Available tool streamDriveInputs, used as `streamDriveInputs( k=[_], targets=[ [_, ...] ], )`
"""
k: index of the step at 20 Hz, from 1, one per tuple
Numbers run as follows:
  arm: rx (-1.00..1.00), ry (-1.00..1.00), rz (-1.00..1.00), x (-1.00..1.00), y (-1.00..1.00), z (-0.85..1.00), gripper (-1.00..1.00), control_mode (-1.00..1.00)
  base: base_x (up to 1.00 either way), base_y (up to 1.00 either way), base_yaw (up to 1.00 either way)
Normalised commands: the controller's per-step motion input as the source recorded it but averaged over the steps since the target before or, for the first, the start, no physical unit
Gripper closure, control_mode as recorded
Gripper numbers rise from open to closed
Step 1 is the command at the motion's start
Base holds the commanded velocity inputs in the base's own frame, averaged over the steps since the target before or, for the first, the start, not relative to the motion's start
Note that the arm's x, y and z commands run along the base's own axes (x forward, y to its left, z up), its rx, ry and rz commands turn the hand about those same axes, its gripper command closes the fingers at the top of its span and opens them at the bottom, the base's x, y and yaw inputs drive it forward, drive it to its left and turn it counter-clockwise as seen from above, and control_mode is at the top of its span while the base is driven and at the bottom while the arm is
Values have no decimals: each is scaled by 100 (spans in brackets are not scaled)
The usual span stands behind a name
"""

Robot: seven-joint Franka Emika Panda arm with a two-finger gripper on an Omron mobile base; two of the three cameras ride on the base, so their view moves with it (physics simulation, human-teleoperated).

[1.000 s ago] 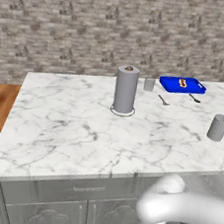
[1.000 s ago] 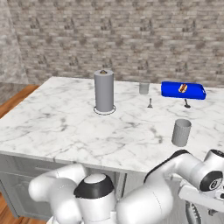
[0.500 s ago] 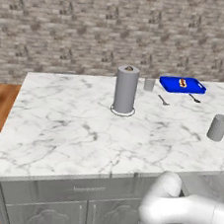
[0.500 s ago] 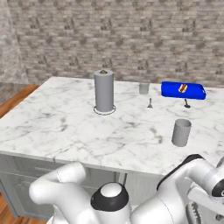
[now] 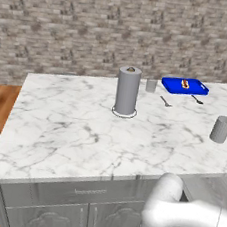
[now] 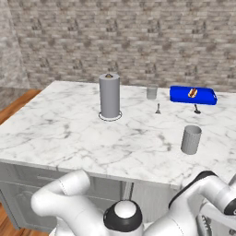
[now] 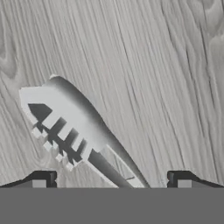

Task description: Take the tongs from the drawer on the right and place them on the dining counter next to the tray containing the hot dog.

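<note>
In the hand view the tongs (image 7: 65,122) lie on the grey wood-grain floor of the drawer (image 7: 166,65). Their slotted, toothed head points up and left, and the handle runs down between my fingertips. My gripper (image 7: 111,180) hangs open just above the handle, with one dark fingertip (image 7: 41,179) on each side, not touching it. On the dining counter (image 5: 68,125) the blue tray (image 5: 172,85) holds the hot dog (image 5: 185,84) at the far right. The tray (image 6: 179,96) and hot dog (image 6: 192,92) also show from the right base view.
A grey paper towel roll (image 5: 128,91) stands mid-counter. A small glass (image 5: 150,85), a fork (image 5: 165,101) and a spoon (image 5: 197,99) lie near the tray. A grey cup (image 5: 221,129) stands near the counter's front right edge. My arm bends down below that edge.
My arm has sunk lower and further right below the counter's front edge. The jaws stay wide. Nothing on the counter has moved.
</note>
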Motion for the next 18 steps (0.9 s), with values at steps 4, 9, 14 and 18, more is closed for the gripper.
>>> streamDriveInputs(
  k=[4, 9, 14, 18],
  targets=[
    [-15, 0, 4, 0, 0, -45, -100, -100, 0, 0, 0],
    [-12, 0, 3, 1, 0, -42, -100, -100, 0, 0, 0],
    [-4, 0, 0, 0, -5, -44, -100, -100, 0, 0, 0],
    [1, -2, 0, -23, -13, -18, -100, -100, 0, 0, 0]
  ],
)
